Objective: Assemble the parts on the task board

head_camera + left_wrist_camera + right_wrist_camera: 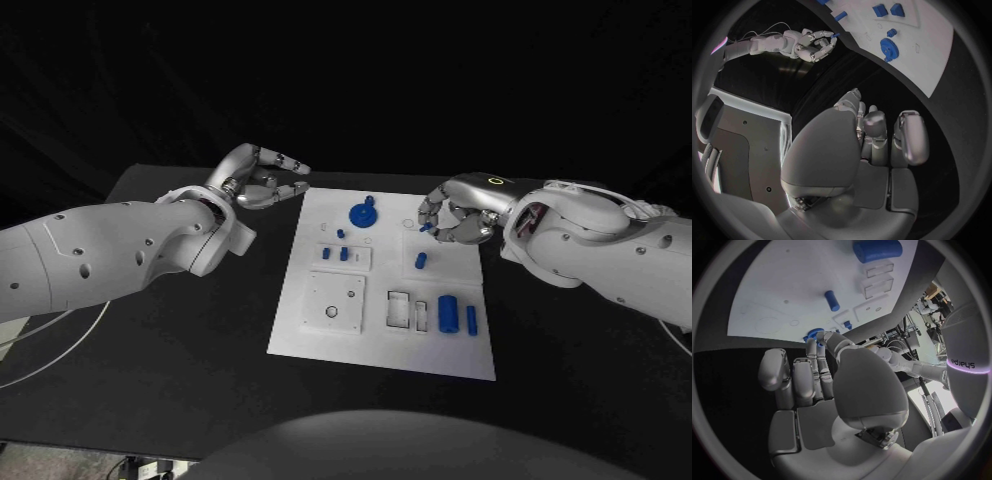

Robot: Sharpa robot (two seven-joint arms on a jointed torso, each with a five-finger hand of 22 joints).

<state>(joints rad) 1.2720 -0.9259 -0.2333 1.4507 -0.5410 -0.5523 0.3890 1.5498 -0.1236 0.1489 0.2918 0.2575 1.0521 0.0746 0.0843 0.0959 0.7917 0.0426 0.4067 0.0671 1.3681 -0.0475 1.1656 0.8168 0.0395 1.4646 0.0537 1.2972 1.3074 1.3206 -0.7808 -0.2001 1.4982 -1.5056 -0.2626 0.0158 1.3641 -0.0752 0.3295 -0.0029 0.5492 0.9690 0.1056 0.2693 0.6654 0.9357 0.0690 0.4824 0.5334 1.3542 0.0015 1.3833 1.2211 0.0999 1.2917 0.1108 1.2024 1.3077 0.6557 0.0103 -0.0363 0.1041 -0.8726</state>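
Head view: the right robot hand [459, 219] hovers over the board's [325, 340] far right part, pinching a small blue part [428, 228] between thumb and finger — the left wrist view shows the pinch too. Gear [364, 214] and other blue pieces lie on the board. The left robot hand [264, 183], fingers curled in on nothing, hangs just beside the far left corner. Likely mid-carry; next, I judge, comes lowering the part squarely into its seat.
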